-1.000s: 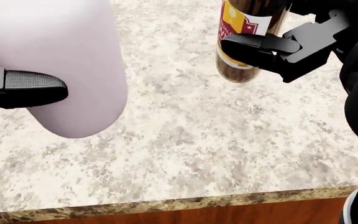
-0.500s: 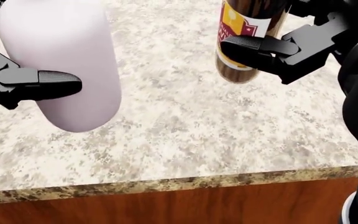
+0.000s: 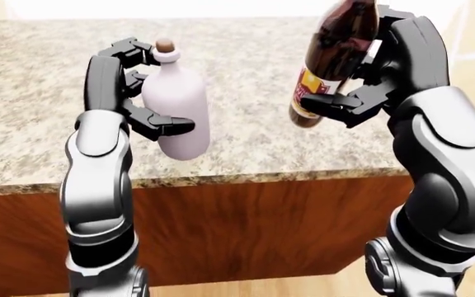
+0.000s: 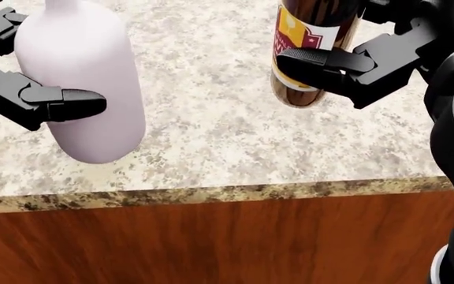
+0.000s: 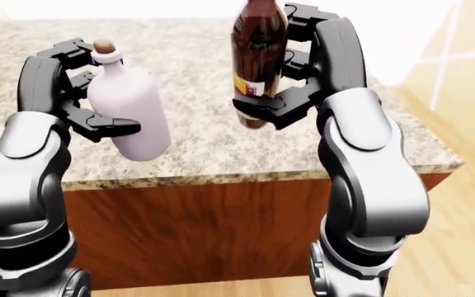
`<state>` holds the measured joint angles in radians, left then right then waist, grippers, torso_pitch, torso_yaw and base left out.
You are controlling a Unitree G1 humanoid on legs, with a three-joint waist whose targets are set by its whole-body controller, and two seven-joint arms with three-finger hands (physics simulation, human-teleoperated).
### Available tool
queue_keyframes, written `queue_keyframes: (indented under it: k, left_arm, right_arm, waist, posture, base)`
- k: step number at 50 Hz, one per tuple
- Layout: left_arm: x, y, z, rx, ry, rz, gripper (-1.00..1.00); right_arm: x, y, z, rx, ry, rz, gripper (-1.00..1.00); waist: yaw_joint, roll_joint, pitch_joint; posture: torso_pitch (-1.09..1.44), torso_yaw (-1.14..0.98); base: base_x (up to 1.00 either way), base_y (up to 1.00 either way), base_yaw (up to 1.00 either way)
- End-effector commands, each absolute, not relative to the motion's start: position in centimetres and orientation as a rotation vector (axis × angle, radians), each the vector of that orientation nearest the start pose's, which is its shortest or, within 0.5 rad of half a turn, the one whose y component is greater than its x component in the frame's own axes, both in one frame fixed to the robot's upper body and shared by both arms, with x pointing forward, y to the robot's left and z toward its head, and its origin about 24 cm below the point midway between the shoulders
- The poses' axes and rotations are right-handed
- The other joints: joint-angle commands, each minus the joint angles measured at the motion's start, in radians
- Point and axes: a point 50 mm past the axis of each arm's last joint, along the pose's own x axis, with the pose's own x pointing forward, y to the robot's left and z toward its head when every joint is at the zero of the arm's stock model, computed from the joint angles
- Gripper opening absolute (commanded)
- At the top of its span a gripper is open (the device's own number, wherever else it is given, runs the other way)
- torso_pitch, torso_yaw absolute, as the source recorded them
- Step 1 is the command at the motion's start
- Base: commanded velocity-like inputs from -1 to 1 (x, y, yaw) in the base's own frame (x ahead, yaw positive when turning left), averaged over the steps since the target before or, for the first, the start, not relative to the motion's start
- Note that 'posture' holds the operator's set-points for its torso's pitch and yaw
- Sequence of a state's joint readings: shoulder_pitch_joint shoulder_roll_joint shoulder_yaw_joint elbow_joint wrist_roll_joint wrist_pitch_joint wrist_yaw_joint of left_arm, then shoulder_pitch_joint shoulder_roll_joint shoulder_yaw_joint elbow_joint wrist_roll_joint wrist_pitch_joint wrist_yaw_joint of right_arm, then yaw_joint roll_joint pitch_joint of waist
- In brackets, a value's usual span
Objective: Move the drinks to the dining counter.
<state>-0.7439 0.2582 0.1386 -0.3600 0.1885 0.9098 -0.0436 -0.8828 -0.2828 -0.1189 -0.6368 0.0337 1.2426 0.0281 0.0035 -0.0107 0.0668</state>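
Observation:
My left hand is shut on a pale pink bottle with a brown cork, held upright over the granite dining counter near its edge. My right hand is shut on a dark brown bottle with a yellow and red label, held tilted a little above the counter. In the head view the pink bottle is at the left and the brown bottle at the upper right, both close to the counter's near edge.
The counter has a speckled stone top and a reddish wood face below the edge. Light wood floor lies to the right of the counter. The counter's right end shows in the right-eye view.
The head view has shifted so that more of the counter's edge and wood face show. The pink bottle looks smaller and further up the view. The brown bottle holds about the same place.

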Motion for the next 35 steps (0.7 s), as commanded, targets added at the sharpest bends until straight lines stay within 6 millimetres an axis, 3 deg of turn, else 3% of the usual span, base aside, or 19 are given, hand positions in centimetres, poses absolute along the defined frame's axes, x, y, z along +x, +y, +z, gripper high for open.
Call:
queue_keyframes:
  k: [1, 19, 35]
  left_arm:
    - [30.6, 18.3, 28.2, 0.285, -0.329, 0.211, -1.00]
    - [33.6, 18.5, 26.9, 0.276, -0.307, 0.259, -1.00]
    - [34.2, 18.5, 26.2, 0.279, -0.294, 0.269, -1.00]
  right_arm:
    - [26.4, -15.4, 32.6, -0.189, -0.427, -0.023, -1.00]
    - [26.5, -15.4, 32.4, -0.189, -0.426, -0.022, -1.00]
    - [26.5, -15.3, 32.4, -0.188, -0.425, -0.021, -1.00]
  waist:
    - [0.000, 0.002, -0.036]
    - [0.004, 0.003, -0.049]
    - [0.001, 0.006, -0.051]
  posture:
    - [0.00, 0.00]
    - [0.00, 0.00]
    - [0.00, 0.00]
  base:
    - [0.00, 0.00, 0.00]
    - [0.00, 0.00, 0.00]
    - [0.00, 0.00, 0.00]
